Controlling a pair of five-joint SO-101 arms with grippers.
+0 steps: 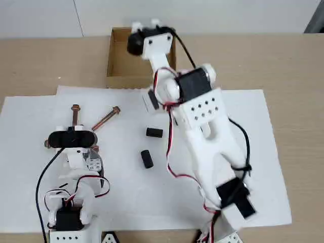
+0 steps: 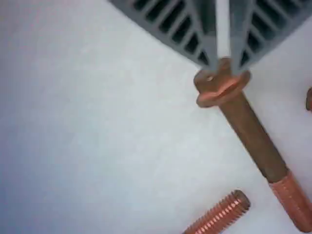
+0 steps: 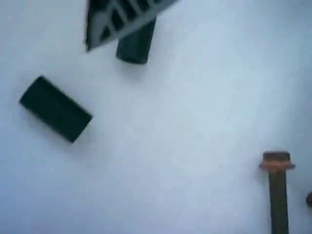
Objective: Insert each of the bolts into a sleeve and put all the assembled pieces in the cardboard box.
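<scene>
Overhead, left gripper (image 2: 222, 65) at 8 o'clock clenches a bolt (image 2: 248, 136) by its head; right gripper (image 1: 151, 101), grip state indiscernible, hangs just 12 o'clock of two sleeves (image 1: 154, 132); cardboard box (image 1: 117, 71) at 12 o'clock.

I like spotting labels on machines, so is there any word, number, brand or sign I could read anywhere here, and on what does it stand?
None can be read.
The cardboard box, the white paper, the bolts and the black sleeves carry no visible writing.
The right arm shows no legible label or number.
</scene>
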